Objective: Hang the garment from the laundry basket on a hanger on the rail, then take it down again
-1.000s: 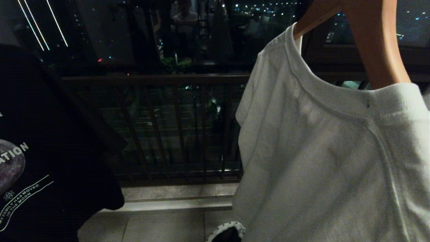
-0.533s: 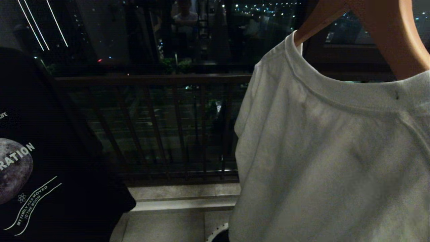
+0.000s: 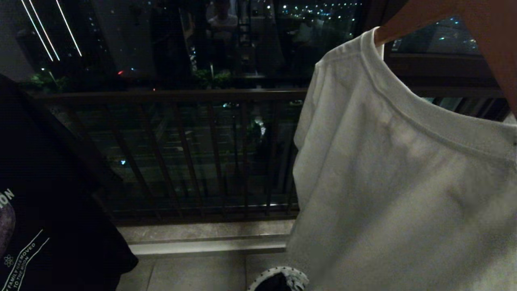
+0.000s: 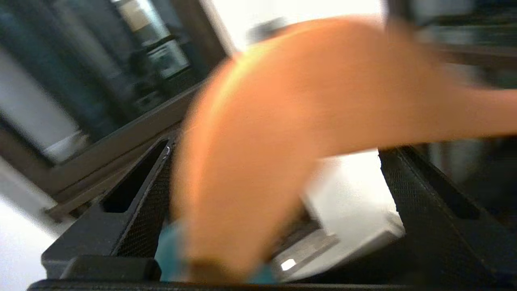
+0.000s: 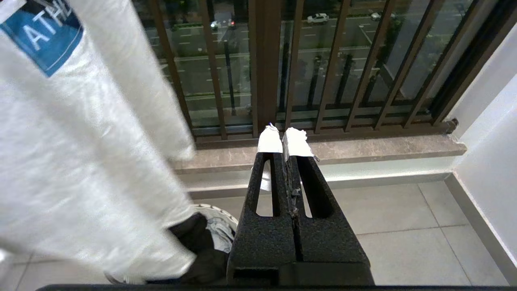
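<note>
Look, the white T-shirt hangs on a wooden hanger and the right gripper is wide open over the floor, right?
Not quite. The right gripper is shut: in the right wrist view its white-taped fingertips sit pressed together above the tiled floor. The white T-shirt does hang on the wooden hanger, as the head view shows.

The white T-shirt on the wooden hanger now hangs further right in the head view than a second ago, its collar seam sliding off toward the right edge and the hanger's arm showing darker and cut by the frame. The black printed T-shirt on the left, after bulging inward half a second ago, now sits lower and further left, uncovering more of the balcony railing. At the bottom edge, the laundry basket rim shows more fully below the white hem.
</note>
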Robot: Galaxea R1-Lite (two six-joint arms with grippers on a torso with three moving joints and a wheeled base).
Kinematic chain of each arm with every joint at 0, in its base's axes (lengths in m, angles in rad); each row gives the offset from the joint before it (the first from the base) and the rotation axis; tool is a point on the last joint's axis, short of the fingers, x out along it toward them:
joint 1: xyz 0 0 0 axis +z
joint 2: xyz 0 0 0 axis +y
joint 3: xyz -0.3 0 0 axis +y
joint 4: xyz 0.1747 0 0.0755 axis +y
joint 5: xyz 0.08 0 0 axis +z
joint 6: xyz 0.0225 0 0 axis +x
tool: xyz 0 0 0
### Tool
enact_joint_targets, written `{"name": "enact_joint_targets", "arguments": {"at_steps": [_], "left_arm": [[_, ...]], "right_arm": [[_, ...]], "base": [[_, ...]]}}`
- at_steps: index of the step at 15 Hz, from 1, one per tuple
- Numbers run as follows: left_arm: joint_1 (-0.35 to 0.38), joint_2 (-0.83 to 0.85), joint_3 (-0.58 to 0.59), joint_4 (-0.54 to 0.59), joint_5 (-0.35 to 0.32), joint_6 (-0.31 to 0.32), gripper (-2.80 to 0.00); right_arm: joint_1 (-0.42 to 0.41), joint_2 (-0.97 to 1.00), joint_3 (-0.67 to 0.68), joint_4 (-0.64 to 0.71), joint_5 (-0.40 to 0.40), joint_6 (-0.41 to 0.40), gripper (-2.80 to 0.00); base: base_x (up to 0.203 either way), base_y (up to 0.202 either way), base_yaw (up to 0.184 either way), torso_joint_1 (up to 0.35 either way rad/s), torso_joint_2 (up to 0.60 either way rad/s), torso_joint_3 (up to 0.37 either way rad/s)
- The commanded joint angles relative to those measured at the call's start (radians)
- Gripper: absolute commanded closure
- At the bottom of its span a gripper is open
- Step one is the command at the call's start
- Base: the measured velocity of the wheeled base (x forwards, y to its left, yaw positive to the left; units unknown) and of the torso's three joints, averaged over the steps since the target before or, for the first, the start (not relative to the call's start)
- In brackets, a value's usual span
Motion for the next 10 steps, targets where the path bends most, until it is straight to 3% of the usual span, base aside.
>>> {"name": "enact_joint_targets", "arguments": {"at_steps": [1, 10], "left_arm": [[-0.04, -0.011, 0.014, -0.001, 0.005, 0.002, -2.8], [-0.119, -0.081, 0.044, 0.001, 0.01, 0.002, -2.8]], "right_arm": [[0.0, 0.0, 0.0, 0.0, 0.0, 0.001, 0.0], [0.0, 0.0, 0.0, 0.0, 0.0, 0.0, 0.0]], "base": [[0.0, 0.0, 0.0, 0.0, 0.0, 0.0], [0.0, 0.0, 0.0, 0.0, 0.0, 0.0]]}}
